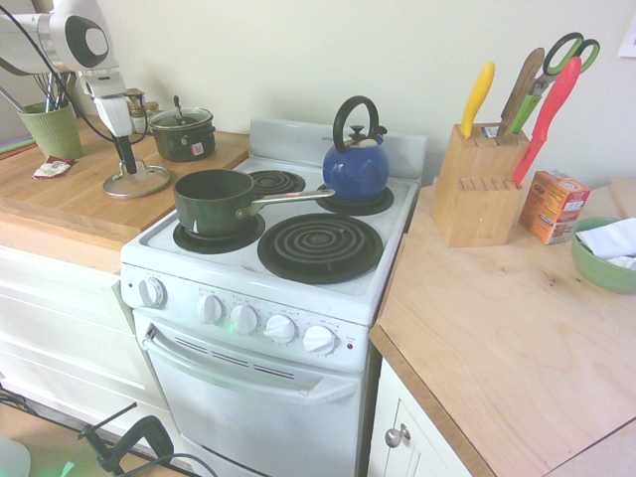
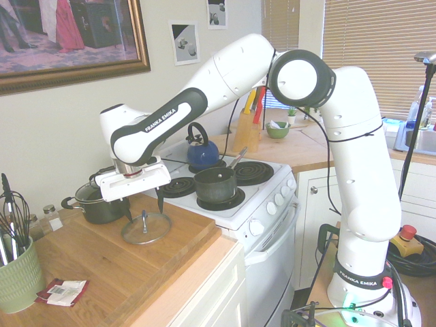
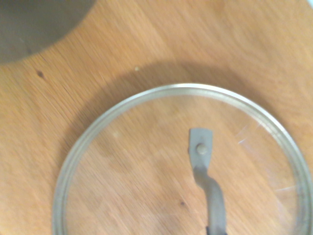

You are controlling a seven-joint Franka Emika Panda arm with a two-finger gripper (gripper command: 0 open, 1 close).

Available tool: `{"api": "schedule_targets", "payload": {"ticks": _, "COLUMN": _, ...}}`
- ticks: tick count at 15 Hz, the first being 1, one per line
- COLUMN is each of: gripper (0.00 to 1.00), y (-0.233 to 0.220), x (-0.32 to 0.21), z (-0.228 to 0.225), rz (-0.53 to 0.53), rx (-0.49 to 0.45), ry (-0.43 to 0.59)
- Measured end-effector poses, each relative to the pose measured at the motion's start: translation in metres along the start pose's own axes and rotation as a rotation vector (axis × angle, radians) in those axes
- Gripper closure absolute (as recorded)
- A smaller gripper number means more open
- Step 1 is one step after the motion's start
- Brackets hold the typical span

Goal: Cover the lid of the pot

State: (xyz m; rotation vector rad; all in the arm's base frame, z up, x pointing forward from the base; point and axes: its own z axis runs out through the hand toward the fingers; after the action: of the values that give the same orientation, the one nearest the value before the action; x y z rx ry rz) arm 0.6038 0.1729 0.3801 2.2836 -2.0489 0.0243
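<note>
Spread Pincer Hangs Over Glass Lid

The white arm arches over the stove, its wrist lowered and its gripper pointing down, fingers wide apart above the lid. The lid lies on the wooden counter, between the two-handled pot and the counter's front edge.

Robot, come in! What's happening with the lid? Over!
Gripper open above glass lid. Lid flat on wooden counter, not on saucepan. Saucepan uncovered on stove. Nothing blocking seen. Over.

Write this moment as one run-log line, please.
gripper: open, above lid | lid: on counter | pot: on stove, uncovered | pot not yet covered
</note>
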Motion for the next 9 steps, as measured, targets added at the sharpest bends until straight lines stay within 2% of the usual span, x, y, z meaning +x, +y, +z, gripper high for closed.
{"api": "schedule_targets", "payload": {"ticks": 9, "gripper": 1.00, "y": -0.001, "x": -0.009, "z": 0.008, "rz": -0.022, "rx": -0.001, "ry": 0.017}}
